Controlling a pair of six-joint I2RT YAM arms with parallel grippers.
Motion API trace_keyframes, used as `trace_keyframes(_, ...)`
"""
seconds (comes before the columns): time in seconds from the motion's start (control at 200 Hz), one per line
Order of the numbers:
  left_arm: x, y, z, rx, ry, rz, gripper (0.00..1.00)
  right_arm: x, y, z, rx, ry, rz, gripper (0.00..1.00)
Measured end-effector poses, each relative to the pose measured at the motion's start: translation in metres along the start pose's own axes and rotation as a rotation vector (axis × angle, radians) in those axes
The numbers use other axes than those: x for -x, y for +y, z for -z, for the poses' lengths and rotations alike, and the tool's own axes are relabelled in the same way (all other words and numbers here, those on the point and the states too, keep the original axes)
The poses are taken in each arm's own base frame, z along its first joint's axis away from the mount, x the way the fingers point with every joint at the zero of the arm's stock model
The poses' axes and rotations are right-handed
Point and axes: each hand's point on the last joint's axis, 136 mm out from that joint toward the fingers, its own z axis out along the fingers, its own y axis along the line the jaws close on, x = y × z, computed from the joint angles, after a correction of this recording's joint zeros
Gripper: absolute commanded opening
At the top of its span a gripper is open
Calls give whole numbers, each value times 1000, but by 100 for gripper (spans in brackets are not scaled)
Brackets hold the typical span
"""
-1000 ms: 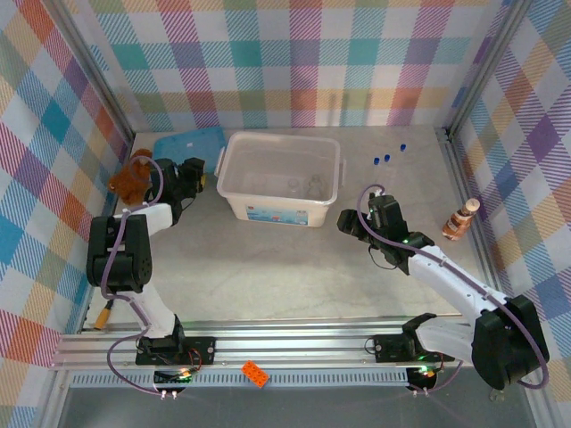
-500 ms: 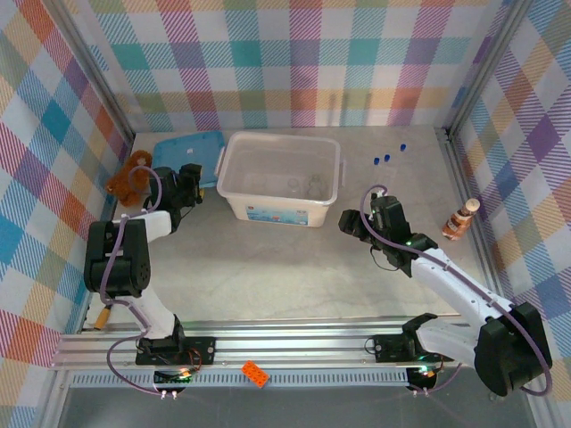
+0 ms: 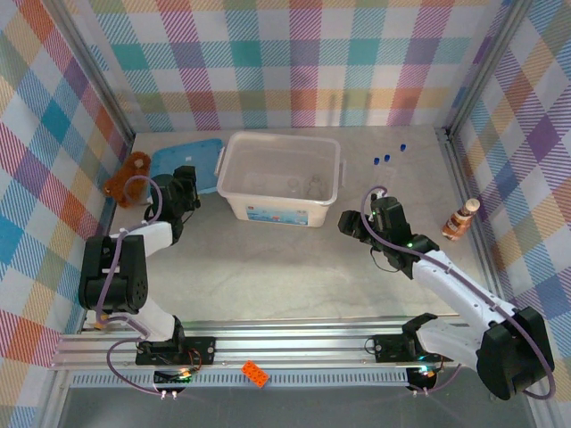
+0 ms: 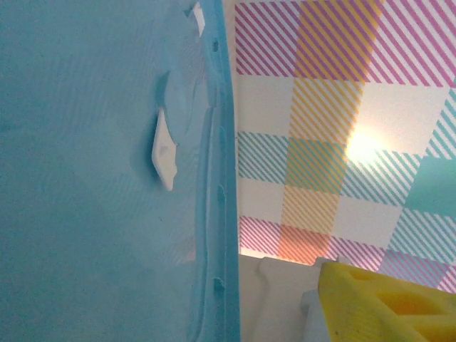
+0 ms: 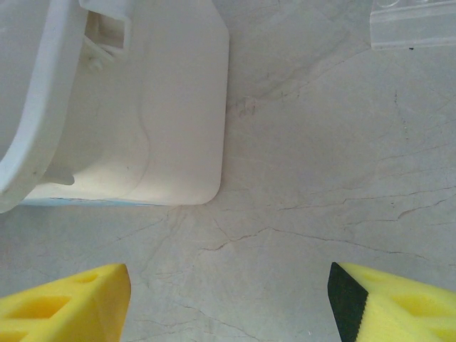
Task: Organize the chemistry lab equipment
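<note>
1. Brown plush toy (image 3: 127,174): far left of the bench (image 3: 268,259), close to the plaid side wall. Not lab equipment.

2. Blue lid (image 3: 187,159): tilted up at the back left, between the plush toy and the white bin. In the left wrist view its blue surface (image 4: 107,178) stands very close to the camera and carries a small white tab (image 4: 164,153).

3. Left claw (image 3: 186,176): at the near edge of the blue lid. One yellow finger (image 4: 385,299) shows at the lower right of the wrist view. The claw is partly open.

4. White bin (image 3: 234,169): back centre, uncovered. A few clear pieces (image 3: 303,185) lie on its floor, too faint to name. Its near right corner (image 5: 142,107) appears in the right wrist view.

5. Right claw (image 3: 350,223): just off the bin's near right corner. The jaws are spread wide over bare bench with nothing between them (image 5: 228,299).

6. Test tubes with blue caps (image 3: 385,159): on the bench right of the bin, toward the back wall and outside the bin.

7. Brown-and-white striped figure (image 3: 459,220): far right, by the side wall. Not lab equipment.
</note>
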Motion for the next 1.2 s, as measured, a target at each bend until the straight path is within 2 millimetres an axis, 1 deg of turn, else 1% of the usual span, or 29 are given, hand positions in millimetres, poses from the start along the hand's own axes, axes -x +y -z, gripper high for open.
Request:
trace_keyframes(0.105, -1, 8, -2, -22, -14, 77, 69, 1, 1, 3, 5, -6, 0, 75)
trace_keyframes(0.16, -2, 18, -5, -22, -17, 126, 69, 2, 2, 4, 8, -10, 0, 75)
trace_keyframes(0.265, -7, 43, -14, 11, -12, 193, 69, 4, 2, 6, 11, -18, -1, 75)
trace_keyframes(0.315, -10, 50, -17, 24, -8, 209, 68, 4, 2, 6, 12, -20, 0, 75)
trace_keyframes(0.38, -10, 53, -18, 29, -5, 223, 68, 5, 3, 7, 12, -22, 0, 75)
trace_keyframes(0.47, -11, 50, -20, 7, 2, 245, 68, 5, 2, 9, 12, -26, 0, 75)
trace_keyframes(0.54, -12, 52, -24, -16, 13, 282, 67, 5, 2, 10, 13, -27, 0, 75)
trace_keyframes(0.585, -13, 58, -29, -19, 22, 314, 66, 4, 2, 10, 13, -27, 0, 75)
trace_keyframes(0.63, -14, 70, -34, -10, 28, 347, 66, 4, 1, 10, 12, -25, 0, 75)
trace_keyframes(0.66, -15, 72, -35, -26, 33, 353, 65, 3, 1, 10, 11, -24, 0, 75)
trace_keyframes(0.705, -16, 68, -35, -43, 37, 355, 64, 3, 1, 10, 11, -24, 0, 75)
trace_keyframes(0.775, -16, 67, -35, -47, 39, 355, 61, 3, 1, 10, 11, -24, 0, 75)
trace_keyframes(0.87, -18, 67, -34, -37, 50, 338, 59, 3, 1, 9, 11, -22, 0, 75)
trace_keyframes(0.975, -24, 59, -29, -16, 75, 297, 56, 3, 1, 9, 11, -23, 0, 75)
trace_keyframes(1.01, -25, 53, -27, -11, 83, 275, 54, 3, 1, 9, 10, -22, 1, 75)
trace_keyframes(1.07, -28, 36, -25, -17, 98, 223, 51, 2, 1, 8, 8, -18, 1, 75)
trace_keyframes(1.195, -33, -19, -19, -83, 128, 108, 46, -1, 0, 6, 3, -7, 4, 75)
